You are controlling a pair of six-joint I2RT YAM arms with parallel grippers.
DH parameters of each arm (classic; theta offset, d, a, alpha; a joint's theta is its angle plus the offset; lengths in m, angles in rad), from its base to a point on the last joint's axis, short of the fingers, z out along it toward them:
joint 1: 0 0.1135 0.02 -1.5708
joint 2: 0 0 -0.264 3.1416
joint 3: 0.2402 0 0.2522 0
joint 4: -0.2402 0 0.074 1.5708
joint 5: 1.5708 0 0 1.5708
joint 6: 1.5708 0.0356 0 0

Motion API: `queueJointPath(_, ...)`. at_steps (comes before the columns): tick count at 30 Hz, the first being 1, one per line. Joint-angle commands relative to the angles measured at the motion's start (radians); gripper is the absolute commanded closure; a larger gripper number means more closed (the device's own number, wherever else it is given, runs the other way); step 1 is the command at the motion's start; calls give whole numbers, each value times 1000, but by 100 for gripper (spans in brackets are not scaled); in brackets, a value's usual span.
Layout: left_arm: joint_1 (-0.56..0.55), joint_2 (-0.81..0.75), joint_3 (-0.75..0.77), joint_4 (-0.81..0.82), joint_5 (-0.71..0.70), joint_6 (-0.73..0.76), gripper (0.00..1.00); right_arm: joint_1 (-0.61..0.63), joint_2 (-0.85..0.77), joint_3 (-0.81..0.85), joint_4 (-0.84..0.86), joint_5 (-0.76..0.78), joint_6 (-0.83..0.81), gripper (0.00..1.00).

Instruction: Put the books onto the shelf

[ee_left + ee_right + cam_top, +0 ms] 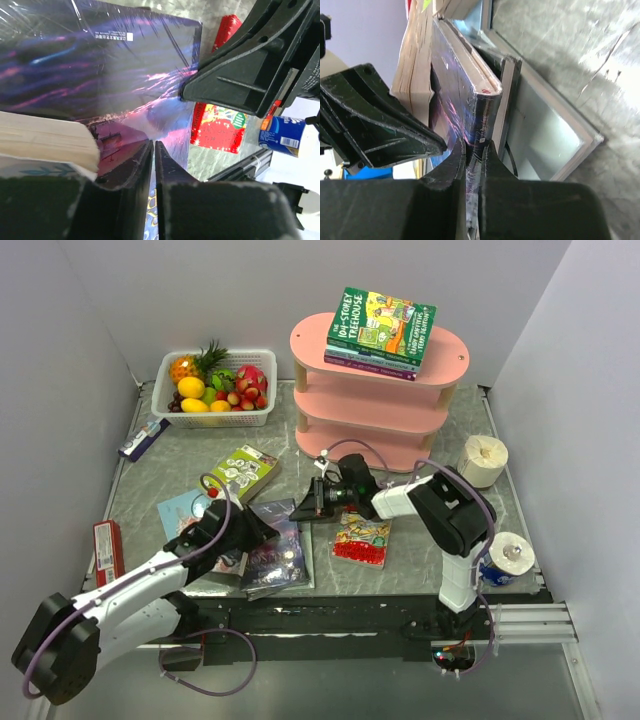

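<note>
A pile of thin colourful paperbacks (380, 330), a green cartoon cover uppermost, already lay on the top tier of the pink three-tier oval shelf (452, 348) in the upper middle of the overhead view, so part of the job looked done. The lower tiers showed no books that could be made out.

Several books lay on the grey marbled table (400, 565). They were a green-and-white patterned paperback (243, 470) left of centre, a light blue paperback (180, 510) below it, a red-and-gold paperback (362, 540) at centre right, and a dark purple galaxy paperback (278, 558) in glossy wrap at lower centre. By that count the task seemed under halfway.

The dark purple galaxy paperback was the one being worked. Its long axis ran roughly from the top of the frame to the bottom, leaning a little. In the right wrist view it showed edge-on, so it was probably tipped up off the others.

The right gripper (473, 150) was closed on nothing, its tips against that book's right side near the upper corner. The left gripper (153, 147) sat at the opposite side with its jaws very narrow. I could not tell whether they gripped the cover.
</note>
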State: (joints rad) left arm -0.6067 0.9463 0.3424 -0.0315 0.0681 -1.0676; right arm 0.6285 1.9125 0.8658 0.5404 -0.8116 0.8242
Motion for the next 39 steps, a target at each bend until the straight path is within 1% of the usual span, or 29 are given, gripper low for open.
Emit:
queueJointPath(1, -4, -15, -34, -188, -65, 24, 80, 16, -159, -19, -46, -100, -126, 100)
queueJointPath(2, -4, -32, -26, -203, -101, 21, 73, -4, -211, -62, -48, -92, -126, 100)
queueJointPath(4, -4, -84, -3, -237, -137, 15, 66, -30, -294, -115, -33, -69, -114, 100)
queueJointPath(5, -4, -99, 4, -267, -171, 12, 59, -42, -325, -164, -34, -58, -115, 100)
queueJointPath(6, -2, -124, 21, -281, -186, 8, 55, -64, -355, -184, -65, -49, -122, 100)
queueJointPath(8, -4, -139, 35, -298, -211, 14, 49, -91, -470, -243, -112, -8, -163, 100)
queueJointPath(11, -4, -106, 37, -265, -183, 37, 48, -104, -544, -318, -171, 14, -203, 100)
queueJointPath(13, -4, -40, 32, -208, -122, 57, 49, -105, -550, -341, -177, 15, -211, 100)
queueJointPath(15, -4, 29, 17, -142, -59, 72, 51, -107, -521, -361, -163, 2, -208, 100)
queueJointPath(16, -4, 49, 11, -67, 14, 72, 52, -107, -509, -370, -151, -6, -189, 98)
queueJointPath(17, -4, 66, 3, -36, 42, 74, 54, -111, -483, -378, -128, -12, -177, 79)
queueJointPath(19, -4, 89, -13, 22, 81, 63, 55, -113, -455, -392, -86, -18, -160, 66)
queueJointPath(20, -5, 91, -16, 24, 81, 61, 57, -115, -432, -398, -74, -17, -149, 56)
queueJointPath(22, -7, 91, -14, 24, 78, 70, 59, -116, -399, -396, -57, -15, -143, 48)
queueJointPath(25, -7, 89, -3, 25, 70, 89, 61, -116, -350, -392, -22, -27, -132, 43)
queueJointPath(26, -5, 92, -2, 25, 73, 95, 62, -116, -336, -383, -13, -34, -126, 42)
queueJointPath(28, -8, 108, 4, 25, 75, 103, 63, -116, -297, -384, 73, -57, -84, 42)
queueJointPath(30, -11, 140, 7, 57, 82, 106, 65, -115, -273, -392, 140, -104, -44, 43)
queueJointPath(31, -13, 150, 9, 67, 84, 106, 66, -113, -253, -392, 223, -124, 1, 47)
queueJointPath(32, -21, 164, 9, 86, 88, 104, 66, -115, -245, -402, 269, -161, 27, 52)
queueJointPath(33, -24, 189, 10, 96, 93, 104, 66, -115, -234, -409, 332, -187, 55, 58)
queueJointPath(34, -30, 200, 13, 102, 94, 103, 66, -113, -218, -413, 445, -210, 122, 74)
queueJointPath(35, -36, 212, 24, 108, 98, 107, 67, -113, -210, -425, 525, -268, 165, 83)
queueJointPath(36, -38, 224, 33, 98, 92, 110, 67, -115, -204, -433, 600, -294, 255, 93)
queueJointPath(37, -38, 223, 44, 75, 72, 113, 68, -121, -198, -453, 762, -316, 304, 100)
queueJointPath(39, -36, 168, 73, -2, 0, 109, 69, -137, -208, -478, 883, -334, 393, 100)
